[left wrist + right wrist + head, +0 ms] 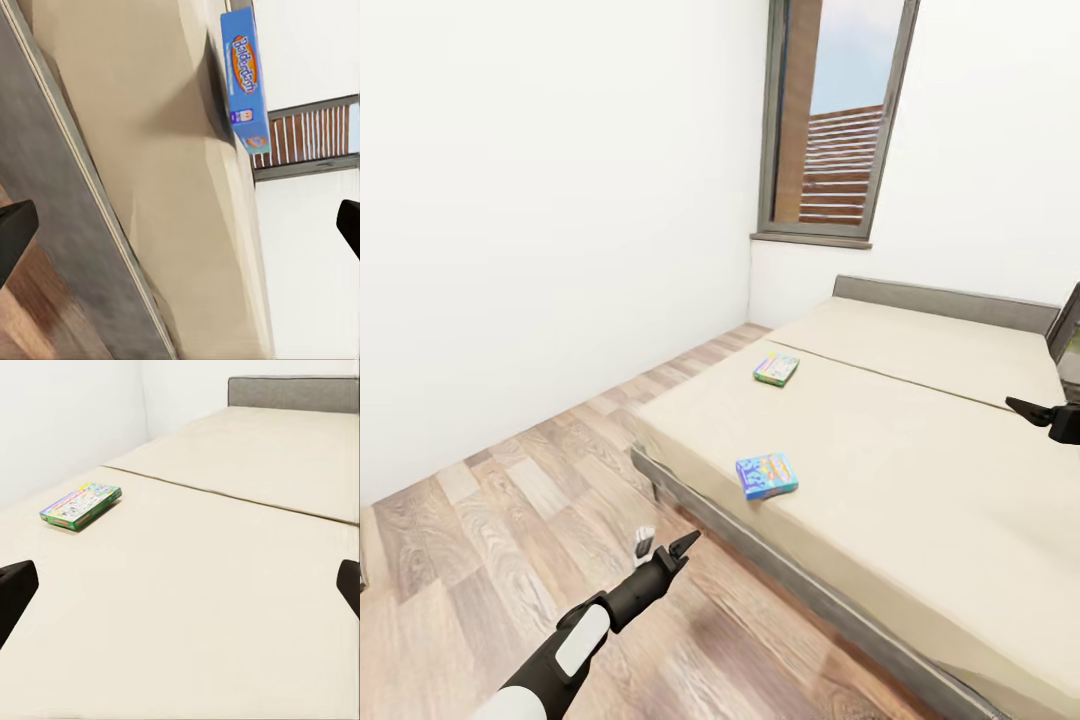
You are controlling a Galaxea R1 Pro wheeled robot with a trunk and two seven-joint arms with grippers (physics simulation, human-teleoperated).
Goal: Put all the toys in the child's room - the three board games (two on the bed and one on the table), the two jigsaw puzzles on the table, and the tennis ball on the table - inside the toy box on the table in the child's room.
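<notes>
Two board games lie flat on the cream bed (900, 450). The smaller blue one (767, 476) (244, 79) is near the bed's front edge, and the green-edged one (776, 369) (81, 506) is farther back. My left gripper (664, 546) (180, 229) hangs open over the floor, just short of the bed's grey frame and below the blue box. Over the mattress at the right, my right gripper (1028, 408) (180, 592) is open and well apart from the green-edged box. Both hold nothing. The table, toy box, jigsaw puzzles and tennis ball are out of view.
Wood flooring (500, 520) runs between the bed and the white left wall. A grey headboard (945, 300) and a tall window (835, 130) are at the far end. A dark tilted panel (1067, 335) stands at the right edge.
</notes>
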